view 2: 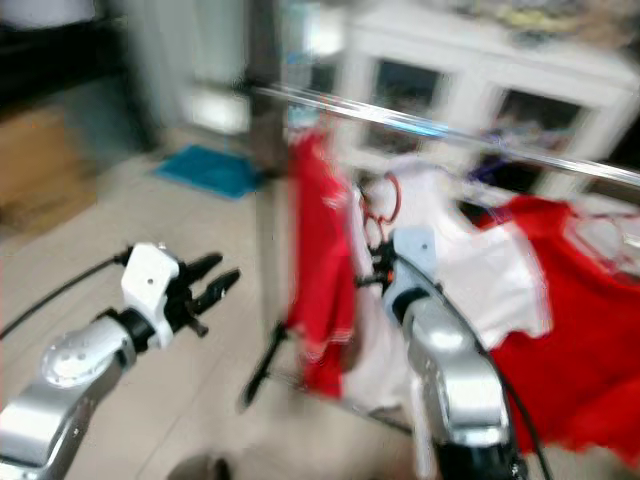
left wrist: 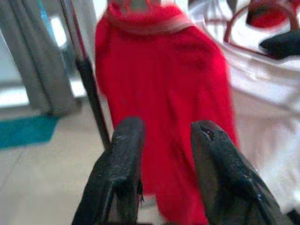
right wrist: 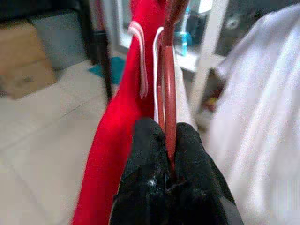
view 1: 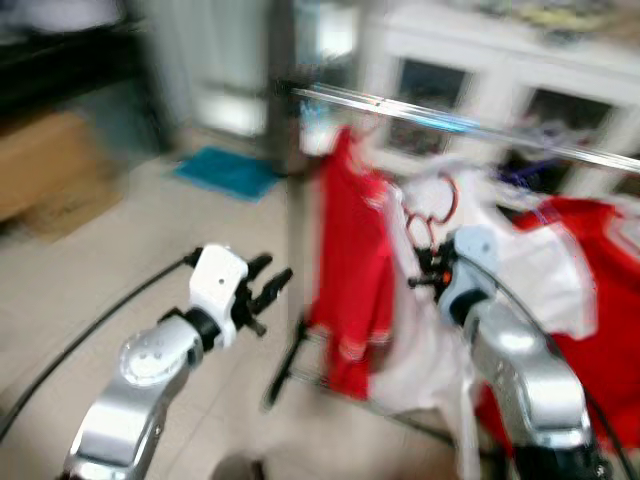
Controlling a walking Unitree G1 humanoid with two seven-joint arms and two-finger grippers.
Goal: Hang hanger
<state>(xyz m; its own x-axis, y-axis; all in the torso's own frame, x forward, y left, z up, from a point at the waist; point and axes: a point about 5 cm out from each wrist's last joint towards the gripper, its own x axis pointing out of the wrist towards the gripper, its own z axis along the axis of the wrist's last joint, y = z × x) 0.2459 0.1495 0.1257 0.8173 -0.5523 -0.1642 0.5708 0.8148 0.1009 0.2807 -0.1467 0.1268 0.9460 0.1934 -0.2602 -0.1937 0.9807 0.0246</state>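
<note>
Two jaws clamped on red hanger [right wrist: 168, 89], right gripper [right wrist: 169, 140]

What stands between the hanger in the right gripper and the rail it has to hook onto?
Nothing visible blocks it. The right gripper is shut on the red hanger, whose hook sits just below the metal rail. A red garment already hangs on the rail beside it, toward the robot's left, and a white garment hangs from the held hanger.
</note>
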